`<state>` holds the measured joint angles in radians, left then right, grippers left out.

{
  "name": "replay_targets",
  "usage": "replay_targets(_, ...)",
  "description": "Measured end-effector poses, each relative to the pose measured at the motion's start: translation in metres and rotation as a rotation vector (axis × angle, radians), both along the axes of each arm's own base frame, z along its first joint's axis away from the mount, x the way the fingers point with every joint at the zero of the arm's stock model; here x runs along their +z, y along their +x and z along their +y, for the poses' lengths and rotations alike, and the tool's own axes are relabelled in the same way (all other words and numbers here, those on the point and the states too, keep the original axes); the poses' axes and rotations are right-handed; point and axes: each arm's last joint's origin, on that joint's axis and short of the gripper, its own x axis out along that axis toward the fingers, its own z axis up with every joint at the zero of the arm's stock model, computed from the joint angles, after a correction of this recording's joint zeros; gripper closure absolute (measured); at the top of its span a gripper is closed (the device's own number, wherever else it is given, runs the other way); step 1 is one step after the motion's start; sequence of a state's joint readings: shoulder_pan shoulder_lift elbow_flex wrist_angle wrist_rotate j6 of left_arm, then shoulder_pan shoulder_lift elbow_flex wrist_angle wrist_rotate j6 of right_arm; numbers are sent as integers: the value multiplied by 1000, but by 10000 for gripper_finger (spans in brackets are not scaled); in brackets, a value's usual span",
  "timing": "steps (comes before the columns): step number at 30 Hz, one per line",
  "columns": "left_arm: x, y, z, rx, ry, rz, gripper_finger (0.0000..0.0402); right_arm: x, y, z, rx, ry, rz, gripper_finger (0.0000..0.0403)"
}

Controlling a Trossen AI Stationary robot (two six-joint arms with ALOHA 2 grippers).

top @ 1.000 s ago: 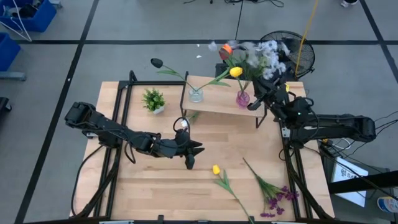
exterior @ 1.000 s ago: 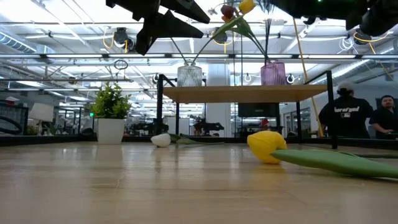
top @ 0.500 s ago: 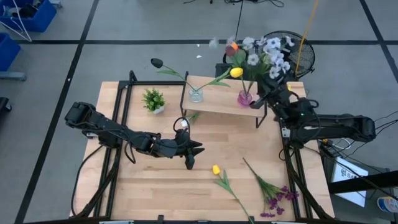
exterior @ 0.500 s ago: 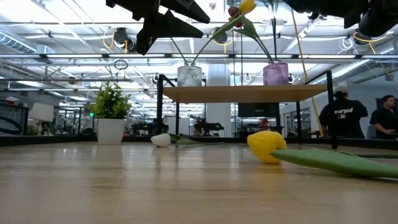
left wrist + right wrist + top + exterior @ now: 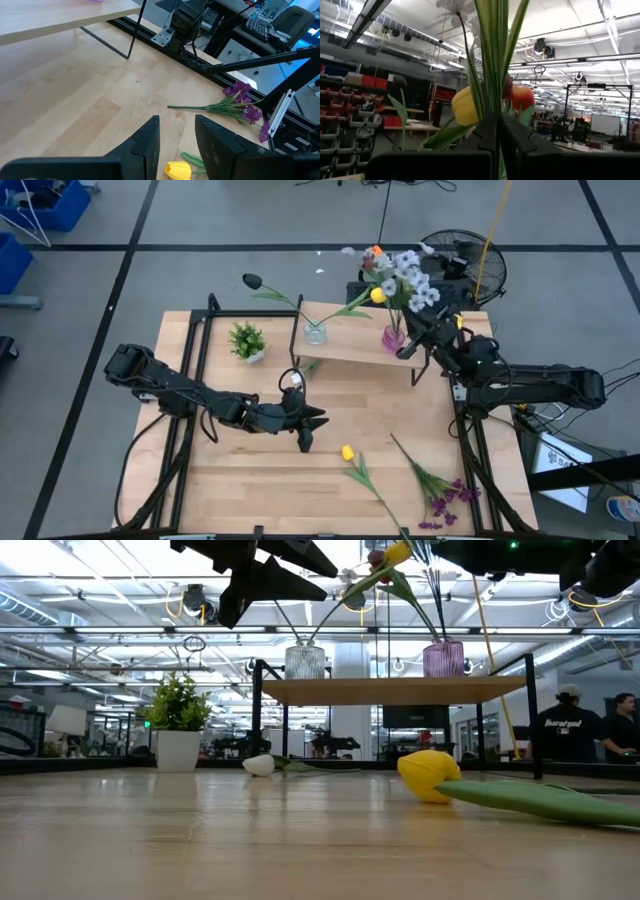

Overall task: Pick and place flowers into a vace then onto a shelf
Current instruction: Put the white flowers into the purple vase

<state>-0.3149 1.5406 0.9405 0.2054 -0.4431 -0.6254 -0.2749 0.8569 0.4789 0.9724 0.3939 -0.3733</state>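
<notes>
Flowers (image 5: 410,272), light and top-heavy on thin bendy stems, sit pinched low in the right tool (image 5: 414,338); left tool (image 5: 308,420) hangs part-open, empty.

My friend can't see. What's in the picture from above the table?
The right gripper holds pale white flowers in a pink glass vase on the small wooden shelf. The left gripper hovers near a loose yellow tulip.

Overhead camera looking down, tabletop camera looking level, both sharing shelf (image 5: 355,345)
</notes>
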Motion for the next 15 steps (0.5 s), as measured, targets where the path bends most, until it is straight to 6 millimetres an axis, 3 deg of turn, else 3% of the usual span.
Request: replay_targets(15, 0, 0, 0, 1, -2, 0, 275, -15, 5, -4, -66, 133, 114, 331)
